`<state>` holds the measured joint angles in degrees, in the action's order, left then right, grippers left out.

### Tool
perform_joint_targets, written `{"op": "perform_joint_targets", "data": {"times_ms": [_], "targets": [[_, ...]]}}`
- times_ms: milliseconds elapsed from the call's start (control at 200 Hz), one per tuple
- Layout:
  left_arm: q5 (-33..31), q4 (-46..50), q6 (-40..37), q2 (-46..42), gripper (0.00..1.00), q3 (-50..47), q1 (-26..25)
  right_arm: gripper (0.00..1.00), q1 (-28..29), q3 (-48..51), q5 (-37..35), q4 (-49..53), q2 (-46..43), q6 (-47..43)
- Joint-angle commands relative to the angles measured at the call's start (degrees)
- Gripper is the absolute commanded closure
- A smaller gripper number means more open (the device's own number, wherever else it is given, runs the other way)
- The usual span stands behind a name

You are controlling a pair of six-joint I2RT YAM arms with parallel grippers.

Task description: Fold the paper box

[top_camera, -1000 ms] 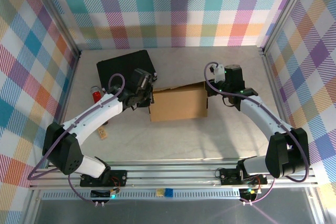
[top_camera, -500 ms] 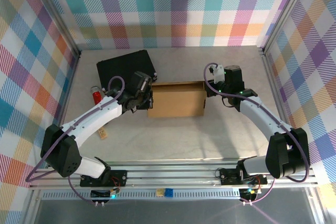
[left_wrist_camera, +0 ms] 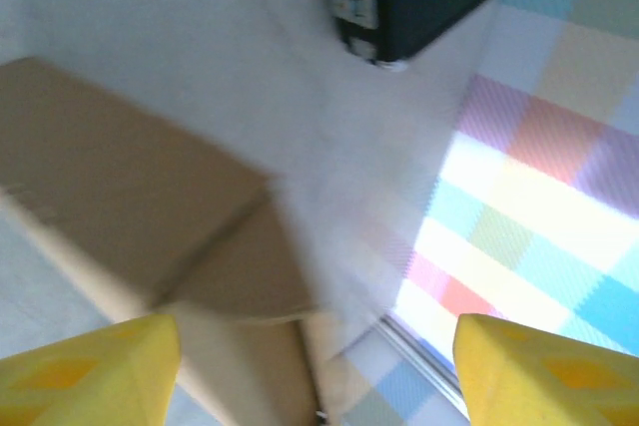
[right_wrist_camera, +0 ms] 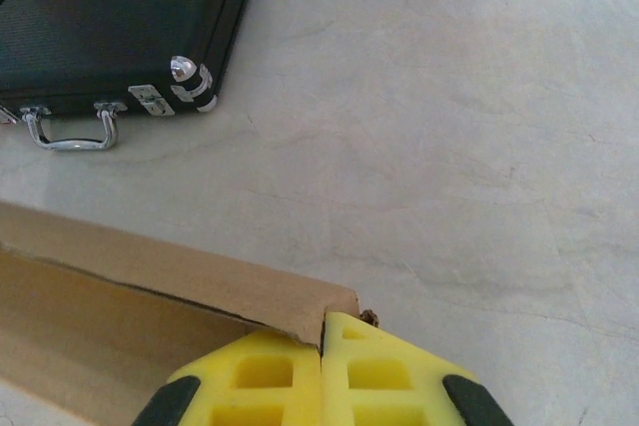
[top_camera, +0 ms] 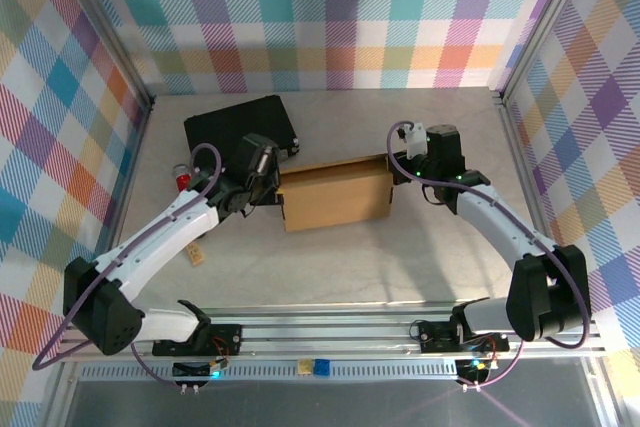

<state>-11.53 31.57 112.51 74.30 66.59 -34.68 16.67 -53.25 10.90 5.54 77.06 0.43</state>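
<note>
The right gripper [right_wrist_camera: 321,354] has its yellow pads pressed together on the end of the box's [top_camera: 338,199] far wall, pinching the thin cardboard edge right at the corner. The left gripper [left_wrist_camera: 310,338] stands spread wide, its 2 pads well apart and holding nothing, just beside the box's left end. The box lies mid-bench [top_camera: 330,272], a shallow brown shape with a raised strip along its far edge, and the black case [top_camera: 238,125] sits near its far left corner. The main risk, as I judge it, is that 1 small pinch. It sits so near the corner that a pull or twist could tear the cardboard or let it slip free. With the left gripper loose, nothing pins the box, so it may slide or swing on the bench instead of folding. The left gripper could also knock the case if it backs away carelessly. The left wrist view is blurred, so how the left-end flap lies is unclear. The right arm reaches forward and curves inward, wrist tipped down over the box's far right corner. The left arm stretches diagonally from its base to the box's left end, wrist turned toward the box.
</note>
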Motion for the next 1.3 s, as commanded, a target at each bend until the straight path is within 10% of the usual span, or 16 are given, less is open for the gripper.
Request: {"op": "perform_joint_targets", "data": {"times_ms": [0,380,725,955,1295], "targets": [[-2.25,1.78,-1.89,-0.25,0.20,1.97,1.57,1.00,0.65,1.99,-0.32,-4.11,-1.79,-1.57],[1.70,13.41,-1.22,-1.69,0.13,6.70,0.66,1.00,1.09,7.91,-3.69,-14.46,-4.70,-3.22],[7.28,0.79,-0.54,2.73,0.11,2.59,-1.36,1.00,1.06,13.17,-4.27,-19.75,-7.33,-4.89],[4.44,15.34,1.16,0.98,0.11,6.09,-5.41,1.00,1.09,16.23,-4.92,-21.67,-7.84,-4.65],[0.54,0.14,2.32,4.65,0.13,-0.66,-7.07,1.00,1.07,17.07,-4.26,-22.33,-7.58,-3.76]]}}
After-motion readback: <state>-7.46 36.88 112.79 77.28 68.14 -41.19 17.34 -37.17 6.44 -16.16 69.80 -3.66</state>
